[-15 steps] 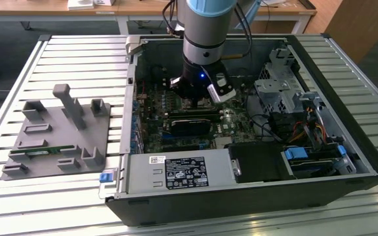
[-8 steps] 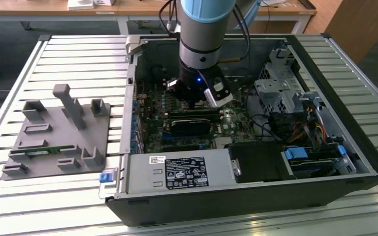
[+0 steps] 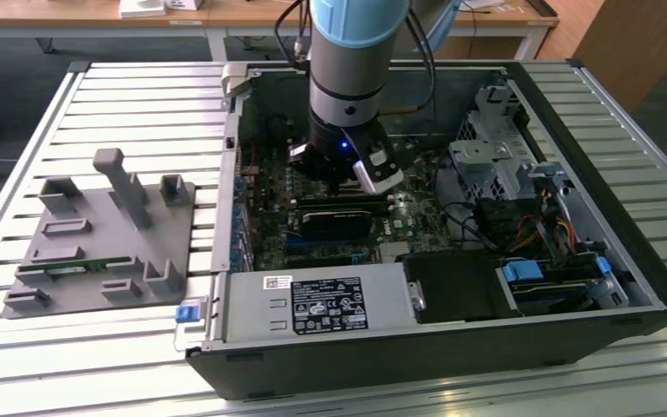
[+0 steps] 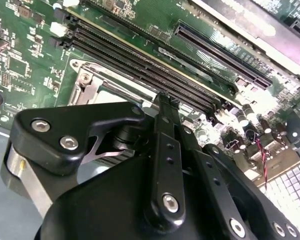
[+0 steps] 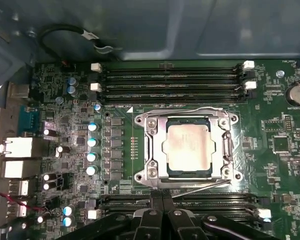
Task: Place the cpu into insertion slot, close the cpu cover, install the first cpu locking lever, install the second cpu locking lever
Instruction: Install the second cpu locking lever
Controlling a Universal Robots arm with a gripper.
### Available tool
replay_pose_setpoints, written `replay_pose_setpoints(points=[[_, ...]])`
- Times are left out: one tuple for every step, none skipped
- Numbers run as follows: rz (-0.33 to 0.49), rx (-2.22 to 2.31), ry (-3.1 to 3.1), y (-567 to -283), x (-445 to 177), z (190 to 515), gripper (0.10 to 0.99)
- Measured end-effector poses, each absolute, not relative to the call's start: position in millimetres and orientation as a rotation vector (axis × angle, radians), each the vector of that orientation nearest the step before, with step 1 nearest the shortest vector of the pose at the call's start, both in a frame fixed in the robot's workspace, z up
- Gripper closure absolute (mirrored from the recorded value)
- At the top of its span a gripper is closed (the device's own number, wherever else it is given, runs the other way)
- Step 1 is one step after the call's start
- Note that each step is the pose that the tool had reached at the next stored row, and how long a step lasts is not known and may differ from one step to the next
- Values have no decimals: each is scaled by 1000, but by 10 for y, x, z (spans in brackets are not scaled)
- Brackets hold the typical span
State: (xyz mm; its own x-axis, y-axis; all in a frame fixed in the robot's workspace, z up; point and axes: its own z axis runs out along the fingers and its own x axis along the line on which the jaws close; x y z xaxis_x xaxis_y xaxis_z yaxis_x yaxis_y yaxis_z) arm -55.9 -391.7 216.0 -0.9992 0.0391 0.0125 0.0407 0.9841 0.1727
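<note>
The arm stood inside the open computer case, gripper lowered just above the green motherboard. In the first wrist view the cpu lay seated in the insertion slot, silvery top up and square to the socket. The cpu cover appeared down around it, its frame bordering the chip on all sides. A thin locking lever ran along the socket edge nearest the gripper, slightly slanted; a second wire lever lay along the far edge, next to the memory slots. Whether either was hooked under its catch could not be told.

The gripper fingers sat together with no gap between them and nothing held, tips just beside the near lever.

Judged step: placing and cover closing done; first lever in hand. That step would call for a push along the lever and a tuck under its tab.

On the slatted table, a grey fixture tray sat near the exterior view's left edge.
</note>
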Motion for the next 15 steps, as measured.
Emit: replay_pose_setpoints(points=[[-273, -63, -3120, -3917, -560, 2145, 980], [-275, -63, -3120, -3917, -562, 2132, 980], [-278, -63, -3119, -3918, -565, 2126, 980], [-282, -63, -3119, -3918, -567, 2123, 980], [-287, -63, -3118, -3918, -567, 2119, 980], [-291, -63, -3118, -3920, -567, 2115, 980], [-296, -63, -3118, -3925, -567, 2110, 980], [-302, -63, -3117, -3935, -568, 2106, 980], [-309, -63, -3116, -3946, -571, 2104, 980], [-319, -63, -3115, -3961, -579, 2102, 980], [-331, -63, -3114, -3975, -589, 2101, 980], [-343, -63, -3112, -3989, -598, 2100, 980], [-356, -62, -3110, -4000, -604, 2099, 980], [-368, -62, -3109, -4012, -609, 2099, 980], [-378, -62, -3108, -4021, -614, 2098, 980]])
